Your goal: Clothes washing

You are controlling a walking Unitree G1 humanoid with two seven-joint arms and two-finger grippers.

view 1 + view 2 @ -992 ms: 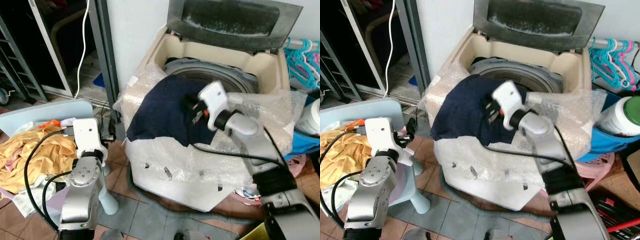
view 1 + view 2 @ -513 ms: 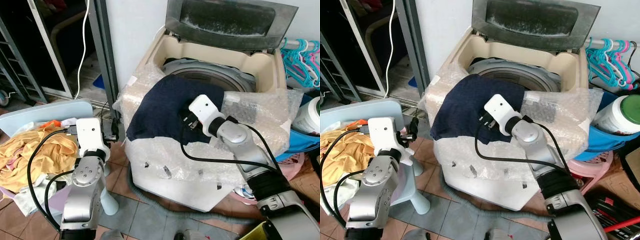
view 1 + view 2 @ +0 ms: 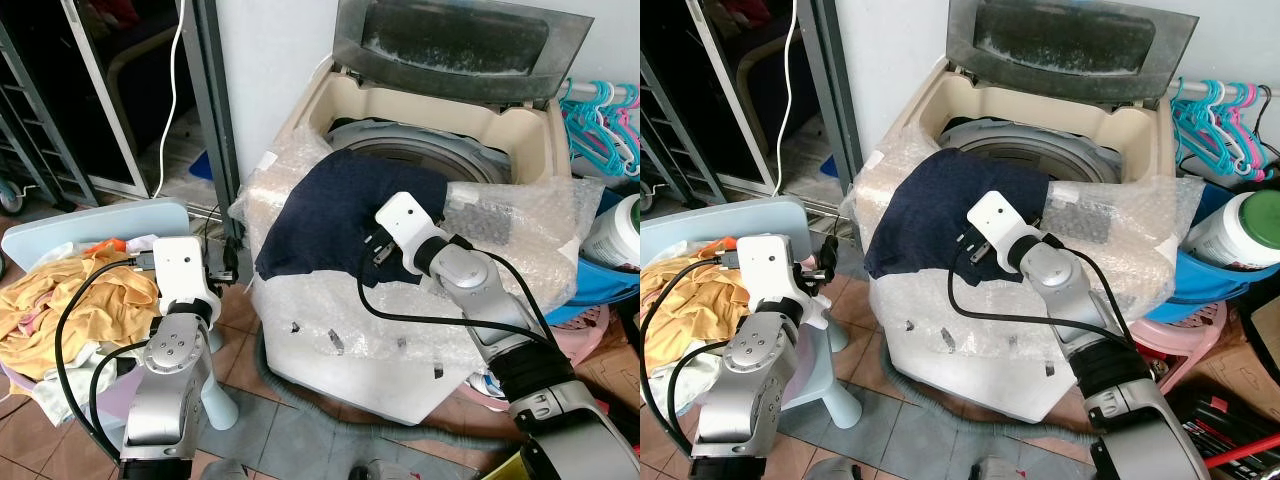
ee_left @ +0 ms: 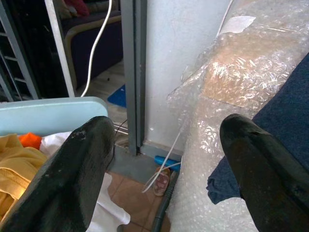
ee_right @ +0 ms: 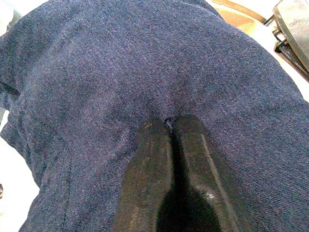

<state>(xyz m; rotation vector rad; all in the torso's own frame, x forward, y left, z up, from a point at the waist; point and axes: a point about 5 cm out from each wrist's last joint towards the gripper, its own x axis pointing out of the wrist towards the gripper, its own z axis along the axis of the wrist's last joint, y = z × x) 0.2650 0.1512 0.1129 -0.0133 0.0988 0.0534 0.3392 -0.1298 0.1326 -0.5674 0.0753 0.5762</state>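
A navy garment (image 3: 330, 215) lies draped over the front left rim of the open top-loading washing machine (image 3: 520, 130), hanging down over bubble wrap (image 3: 350, 320). My right gripper (image 3: 372, 252) rests on the garment's lower front part. In the right wrist view its fingers (image 5: 149, 159) are pressed together, with a small pucker of navy cloth (image 5: 96, 72) at their tips. My left gripper (image 4: 166, 125) hangs open beside the machine's left corner, nothing between its fingers (image 4: 82, 169). The left arm (image 3: 175, 340) stands above a pale blue chair.
The pale blue chair (image 3: 100, 220) at the left holds a heap of yellow and white clothes (image 3: 80, 305). A door frame (image 3: 215, 120) stands left of the machine. Hangers (image 3: 605, 110), a green-lidded jar (image 3: 1250, 225) and a pink basket (image 3: 1185, 325) crowd the right.
My right gripper came down from above the drum's edge onto the garment's front and closed there; over the last half second it barely moved. The left arm stayed put.
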